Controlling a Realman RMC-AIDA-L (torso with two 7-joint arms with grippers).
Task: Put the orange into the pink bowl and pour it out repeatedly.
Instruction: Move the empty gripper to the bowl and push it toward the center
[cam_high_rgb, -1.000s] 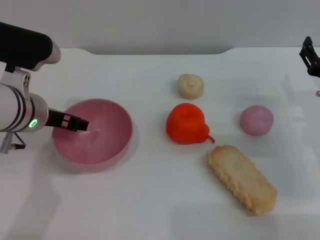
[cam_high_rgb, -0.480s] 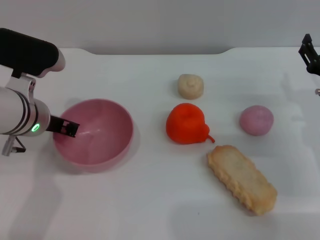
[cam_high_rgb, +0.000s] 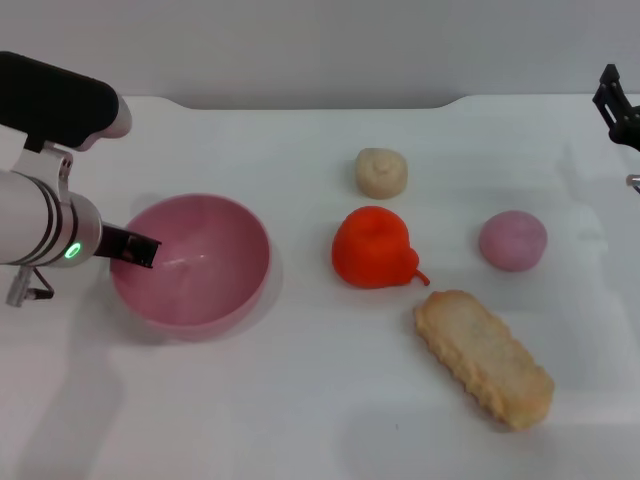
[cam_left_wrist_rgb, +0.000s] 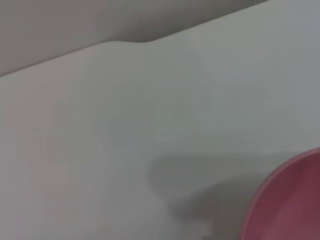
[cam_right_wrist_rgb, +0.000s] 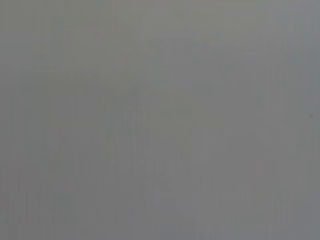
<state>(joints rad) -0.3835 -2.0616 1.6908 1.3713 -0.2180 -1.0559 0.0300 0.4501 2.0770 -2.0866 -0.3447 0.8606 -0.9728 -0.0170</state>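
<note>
On the white worktop, the pink bowl sits upright toward the left edge, with nothing inside it. The left gripper reaches in over the bowl's left rim; only a dark fingertip shows in the head view, but the gripper is narrow, closing on the rim. The orange lies near the middle of the worktop, well apart from the bowl, its small curled tail pointing toward the near right. Just beyond it, toward the far edge, sits a small cream bun. A mauve-pink ball rests nearer the right edge, and a long flat biscuit-like piece lies diagonally toward the near right corner, close to the orange's tail.

The right gripper hangs at the far right edge, away from everything; its finger state cannot be told.

The left wrist view adds only a slice of the bowl's rim, a shadow beside it and the worktop's far edge; none of the other things appear there. The right wrist view shows plain grey, nothing recognisable.
</note>
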